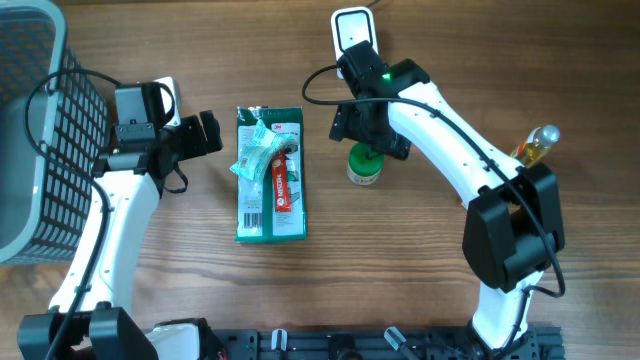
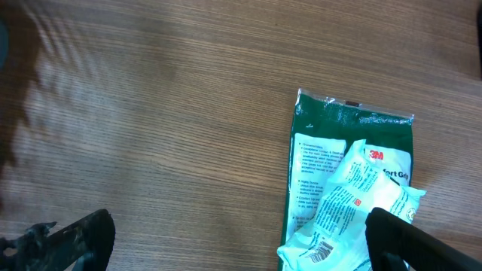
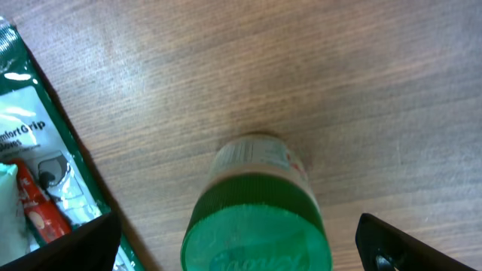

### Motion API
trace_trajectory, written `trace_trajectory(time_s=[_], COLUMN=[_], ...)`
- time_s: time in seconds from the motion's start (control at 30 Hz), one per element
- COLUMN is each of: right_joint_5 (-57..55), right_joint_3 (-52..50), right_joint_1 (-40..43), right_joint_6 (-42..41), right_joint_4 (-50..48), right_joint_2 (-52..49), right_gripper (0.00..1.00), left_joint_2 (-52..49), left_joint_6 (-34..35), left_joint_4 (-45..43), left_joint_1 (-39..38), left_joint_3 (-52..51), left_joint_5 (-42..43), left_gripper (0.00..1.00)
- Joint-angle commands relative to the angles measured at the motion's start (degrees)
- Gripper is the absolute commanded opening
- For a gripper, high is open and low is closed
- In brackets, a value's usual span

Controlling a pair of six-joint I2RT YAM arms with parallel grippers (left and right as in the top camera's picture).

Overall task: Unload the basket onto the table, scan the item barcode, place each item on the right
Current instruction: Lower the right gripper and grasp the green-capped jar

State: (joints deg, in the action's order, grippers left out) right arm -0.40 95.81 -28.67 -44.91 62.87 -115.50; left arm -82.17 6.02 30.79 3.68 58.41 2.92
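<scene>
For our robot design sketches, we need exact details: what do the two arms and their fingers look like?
The left arm and right arm have smooth white links joined by bulky black joints. Thin black cables loop beside each arm. The fingers are black and blocky. A small green light glows near the right wrist.

On the brown wooden table (image 1: 385,262), a flat green plastic package (image 1: 272,218) lies near the middle, and a crumpled pale plastic packet (image 1: 257,156) rests on its far half. A small green-capped plastic jar (image 1: 364,168) stands just right of the package. Behind the jar is the right arm's white box-shaped camera housing. A grey mesh basket (image 1: 78,125) fills the far-left corner. A yellow-filled bottle (image 1: 538,142) stands toward the right edge.
</scene>
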Motion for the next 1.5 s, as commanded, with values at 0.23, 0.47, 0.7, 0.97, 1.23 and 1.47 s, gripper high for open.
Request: trace_trajectory(time_s=[0.23,0.47,0.7,0.97,1.23,1.47], right_joint_5=[5.4,5.4,5.9,6.0,6.1,4.7], right_joint_3=[0.1,0.1,0.1,-1.9,-2.8,-2.8], right_joint_1=[-0.3,-0.3,-0.4,-0.4,-0.4,-1.7], right_joint_6=[-1.7,-1.8,-2.0,-6.3,-6.4,-11.3], right_joint_4=[2.2,1.9,2.1,1.0,0.1,-1.1], right_joint_2=[-0.4,-0.4,-0.4,-0.4,-0.4,-0.4], right_gripper=[1.00,1.00,1.00,1.00,1.00,1.00], left_joint_2=[0.8,0.8,0.8,0.8,0.8,0.8], left_joint_6=[-1.3,-1.3,-1.3,-1.3,-1.3,-1.3], left_joint_4=[-0.1,-0.1,-0.1,-0.1,-0.1,-0.1], left_joint_1=[-0.2,-0.2,-0.2,-0.2,-0.2,-0.2], left_joint_3=[0.9,0.9,0.9,0.9,0.9,0.9], left_joint_5=[0.3,0.3,0.3,0.3,0.3,0.3], left_gripper=[1.00,1.00,1.00,1.00,1.00,1.00])
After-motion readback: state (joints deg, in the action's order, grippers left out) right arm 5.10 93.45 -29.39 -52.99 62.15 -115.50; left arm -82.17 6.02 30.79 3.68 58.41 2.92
